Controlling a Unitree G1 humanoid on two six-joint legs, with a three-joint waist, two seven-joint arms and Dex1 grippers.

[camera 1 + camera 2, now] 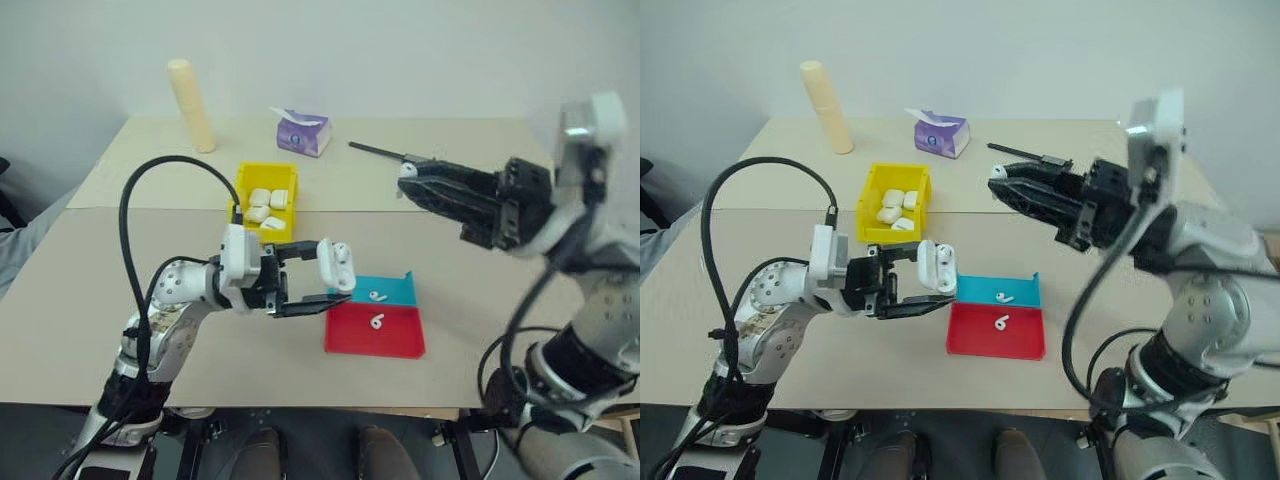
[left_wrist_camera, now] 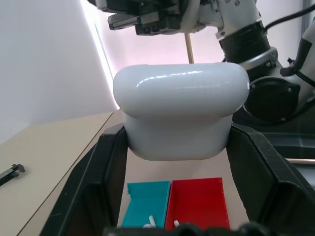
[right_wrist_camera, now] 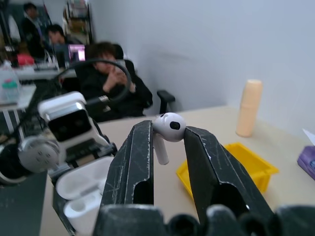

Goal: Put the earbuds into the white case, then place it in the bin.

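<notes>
Gripping an earbud (image 3: pixel 169 127), right gripper (image 3: pixel 167 140) is raised; open white case (image 1: pixel 335 264) is clamped by left gripper (image 1: pixel 322 275)

An office or lab workroom is indicated: people (image 3: pixel 106 73) are seated on office chairs (image 3: pixel 165 101) at cluttered desks (image 3: pixel 24 73) behind a plain beige worktop (image 1: pixel 80 300) set against bare walls (image 1: pixel 400 50).

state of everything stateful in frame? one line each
white case: lid open, held off the table in left hand
left hand: shut on the white case
right hand: shut on one earbud, raised above the table
earbuds in tray: two loose, one in teal half, one in red half
bin: upright, several white cases inside
tissue pack: open, tissue sticking out
</notes>
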